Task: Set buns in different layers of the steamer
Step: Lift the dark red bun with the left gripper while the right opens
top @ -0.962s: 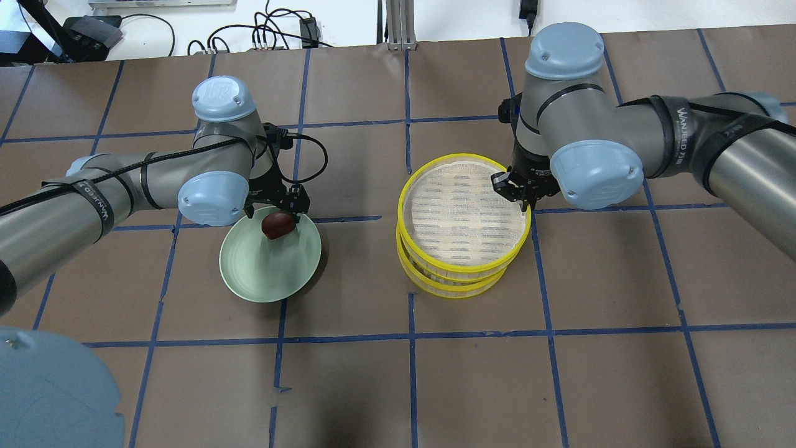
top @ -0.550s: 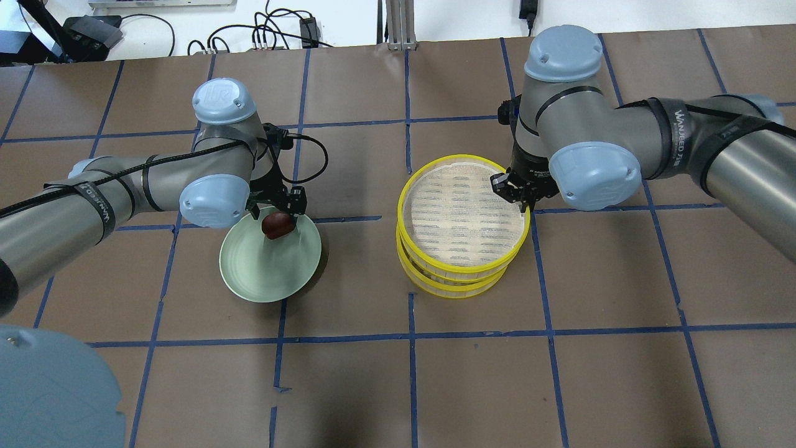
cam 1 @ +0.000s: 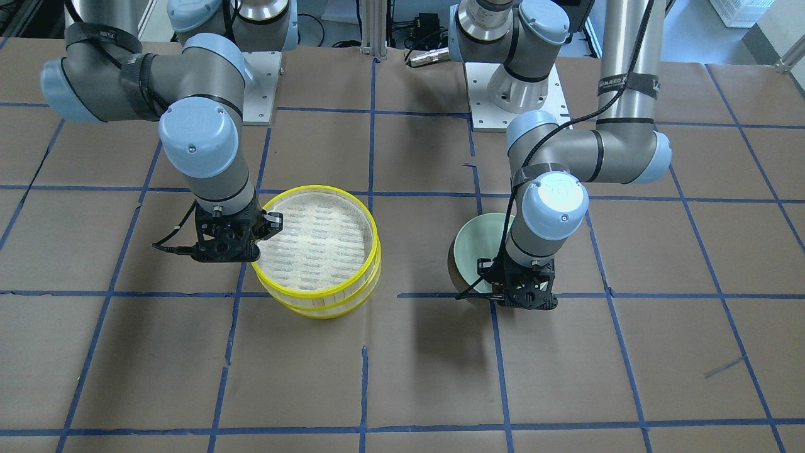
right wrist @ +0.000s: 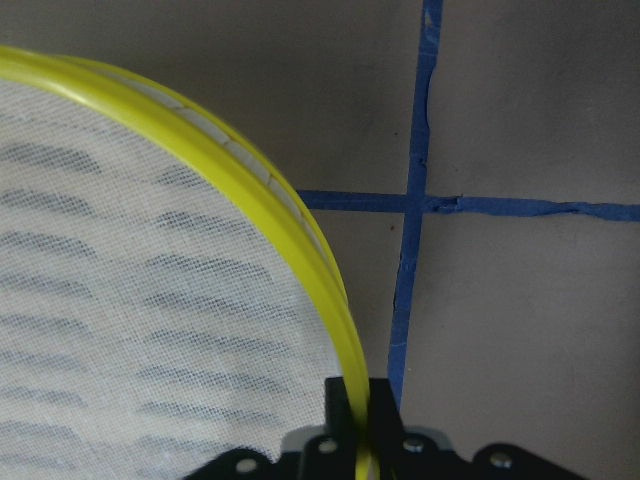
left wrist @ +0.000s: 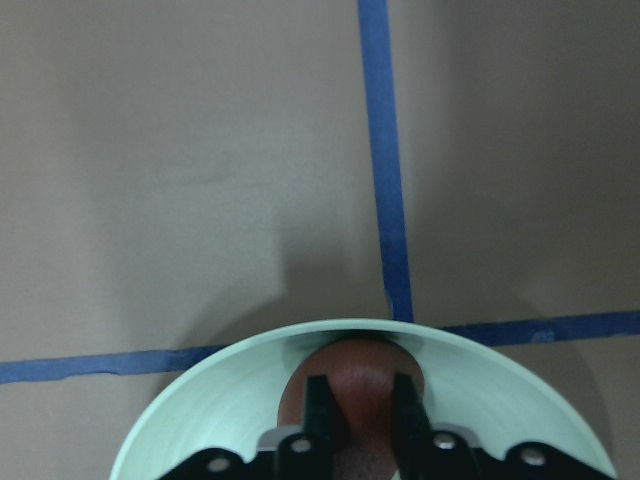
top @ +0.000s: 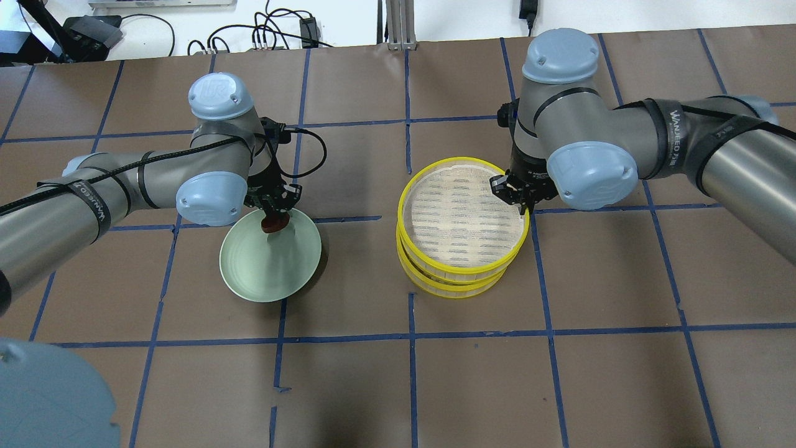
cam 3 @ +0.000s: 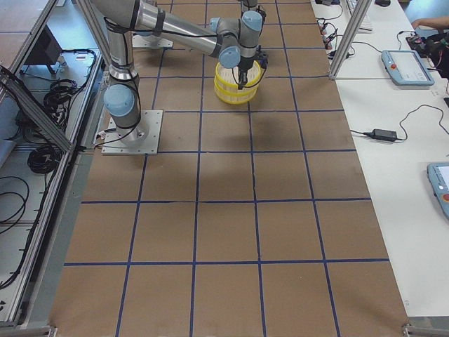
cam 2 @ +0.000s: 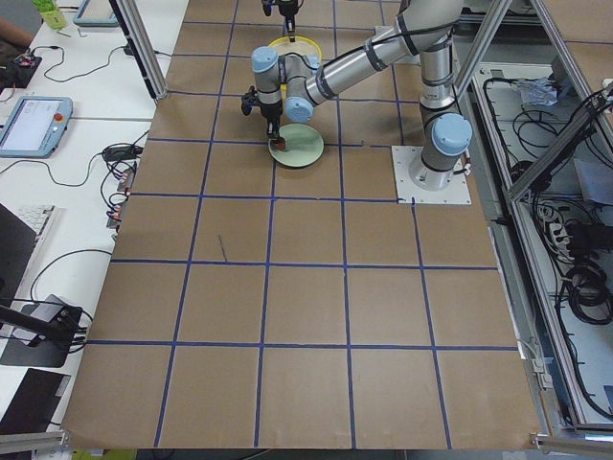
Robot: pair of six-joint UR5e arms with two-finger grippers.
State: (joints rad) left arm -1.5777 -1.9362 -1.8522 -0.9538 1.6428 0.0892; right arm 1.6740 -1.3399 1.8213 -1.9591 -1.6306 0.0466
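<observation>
The dark reddish-brown bun (top: 272, 224) lies at the far edge of the pale green plate (top: 267, 274). My left gripper (top: 273, 216) stands over the bun, its fingers closing on it; the left wrist view shows the bun (left wrist: 360, 372) between the two black fingers (left wrist: 320, 405). The two steamer layers are stacked, the top tier (top: 403, 208) on the lower tier (top: 454, 287). My right gripper (top: 521, 207) is shut on the top tier's yellow rim (right wrist: 300, 215) at its right side. The top tier's white mesh holds nothing. The white bun is out of view.
The brown table is marked into squares by blue tape lines (top: 410, 336). The plate (cam 1: 478, 242) and the steamer stack (cam 1: 314, 187) stand about a plate's width apart. Cables (top: 273, 37) lie past the table's far edge.
My left gripper is closing its fingers on the brown bun; before, it stood open over the bun. The right gripper has stayed on the rim.
</observation>
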